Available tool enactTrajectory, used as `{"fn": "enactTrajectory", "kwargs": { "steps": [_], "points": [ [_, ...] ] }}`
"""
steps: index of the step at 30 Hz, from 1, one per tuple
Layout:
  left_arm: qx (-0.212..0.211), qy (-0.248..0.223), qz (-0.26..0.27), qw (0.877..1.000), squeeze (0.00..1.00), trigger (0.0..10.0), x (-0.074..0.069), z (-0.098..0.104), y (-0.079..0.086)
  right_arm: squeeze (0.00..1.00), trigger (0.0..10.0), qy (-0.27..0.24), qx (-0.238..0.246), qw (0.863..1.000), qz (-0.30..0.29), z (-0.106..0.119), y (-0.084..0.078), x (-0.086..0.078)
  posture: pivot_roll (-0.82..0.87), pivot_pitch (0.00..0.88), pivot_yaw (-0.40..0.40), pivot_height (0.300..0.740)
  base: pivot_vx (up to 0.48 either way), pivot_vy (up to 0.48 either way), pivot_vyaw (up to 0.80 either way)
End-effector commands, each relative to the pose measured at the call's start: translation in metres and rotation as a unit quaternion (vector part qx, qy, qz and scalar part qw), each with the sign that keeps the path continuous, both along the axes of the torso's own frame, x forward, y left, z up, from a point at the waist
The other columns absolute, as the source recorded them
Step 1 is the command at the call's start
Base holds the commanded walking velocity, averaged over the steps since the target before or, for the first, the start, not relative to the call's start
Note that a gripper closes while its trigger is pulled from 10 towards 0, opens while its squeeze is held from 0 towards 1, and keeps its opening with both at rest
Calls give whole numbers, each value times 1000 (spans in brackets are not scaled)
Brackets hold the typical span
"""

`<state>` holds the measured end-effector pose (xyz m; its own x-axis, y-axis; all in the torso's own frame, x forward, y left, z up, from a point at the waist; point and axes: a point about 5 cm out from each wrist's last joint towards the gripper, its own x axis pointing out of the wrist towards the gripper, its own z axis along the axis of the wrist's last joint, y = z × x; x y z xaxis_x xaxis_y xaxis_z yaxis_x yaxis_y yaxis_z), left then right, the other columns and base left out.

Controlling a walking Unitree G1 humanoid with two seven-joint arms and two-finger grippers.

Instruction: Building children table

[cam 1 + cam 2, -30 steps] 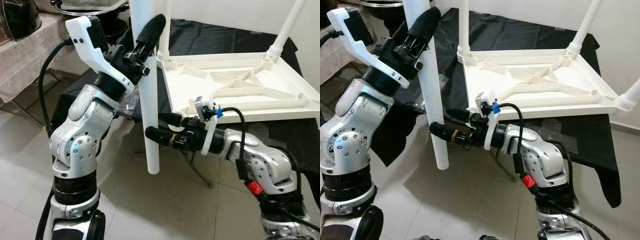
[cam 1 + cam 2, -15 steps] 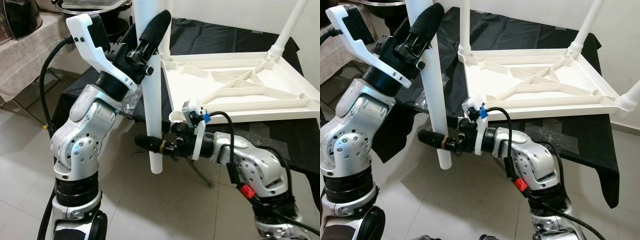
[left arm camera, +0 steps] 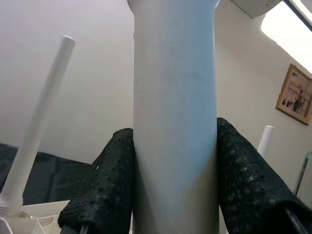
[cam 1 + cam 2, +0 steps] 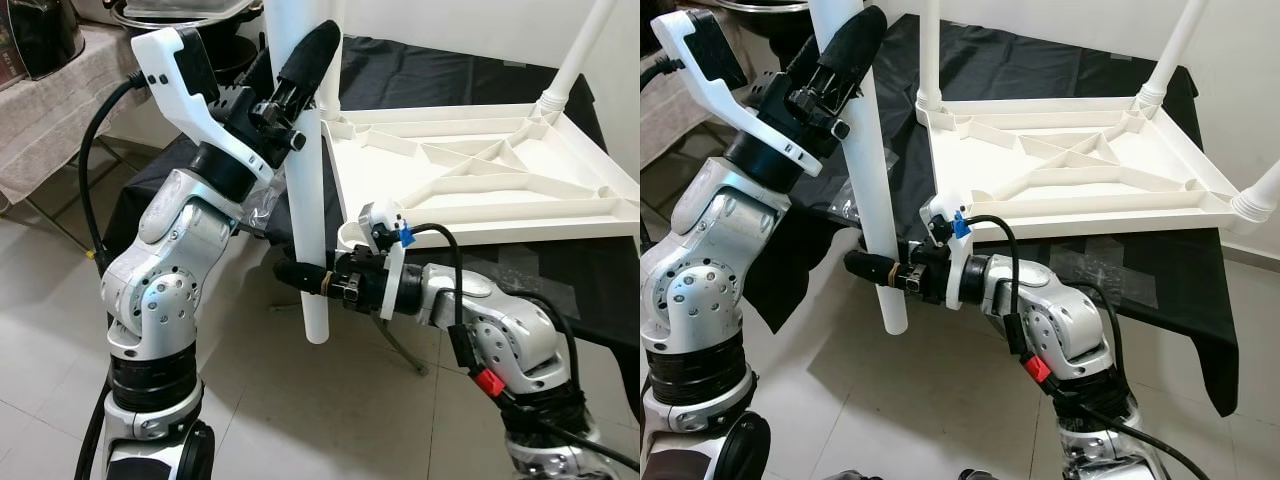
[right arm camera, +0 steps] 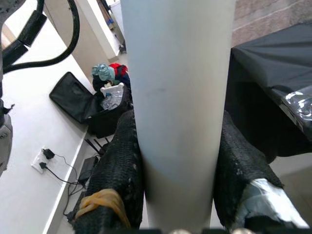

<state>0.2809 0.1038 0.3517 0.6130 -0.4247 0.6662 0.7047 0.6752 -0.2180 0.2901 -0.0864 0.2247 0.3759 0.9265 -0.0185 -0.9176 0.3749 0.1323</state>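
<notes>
Worktop under black cloth carries the white children's table top, flipped upside down, ribbed underside up. Three legs already stand in its corner sockets: back-left leg, back-right leg, front-right leg.

Fourth, loose white leg is off the worktop's front-left corner, roughly upright, lower end hanging free above the tiled floor, just beside the table top's near-left corner socket, not seated in it.

Left hand clamped on the leg high up, black fingers pressed to both sides of the tube.

Right hand clamped on the same leg low down, near its bottom end, fingers either side of the tube.

Containers: dark pot on the cloth-covered side table at far left; contents not visible.
</notes>
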Motion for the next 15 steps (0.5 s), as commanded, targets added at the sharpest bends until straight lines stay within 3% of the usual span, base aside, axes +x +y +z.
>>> {"fn": "enactTrajectory", "kwargs": {
  "steps": [1,2,3,9,10,12,13,15],
  "points": [
    [8,-4,-18,1000,184,10000,-2,0,0,0,0,-1,-2,1000,-21,0,-6,4,6,162,-24,740,0,0,0],
    [10,0,-19,1000,184,10000,-1,-1,2,0,0,-3,-4,1000,-25,1,-8,5,6,162,-24,740,0,0,0],
    [16,1,-29,999,1000,10000,0,-3,3,0,0,-6,-8,999,-32,2,-11,6,4,163,-23,740,0,0,0],
    [48,-5,-34,998,1000,10000,7,-4,19,0,0,-16,-20,998,-64,6,-25,13,5,165,-25,740,0,0,0],
    [72,-11,-34,997,1000,10000,8,-5,26,0,0,-19,-21,996,-79,8,-29,16,6,165,-24,740,0,0,0],
    [72,-11,-34,997,1000,10000,8,-5,26,0,0,-19,-21,996,-79,8,-29,16,6,165,-24,740,0,0,0],
    [116,-22,-30,993,1000,10000,8,-7,36,0,0,-21,-24,995,-97,10,-34,20,11,167,-25,740,0,0,0],
    [230,-42,3,972,1000,10000,-1,-11,56,0,0,-32,-47,990,-132,13,-49,27,12,168,-25,740,0,0,0]
  ]
}}
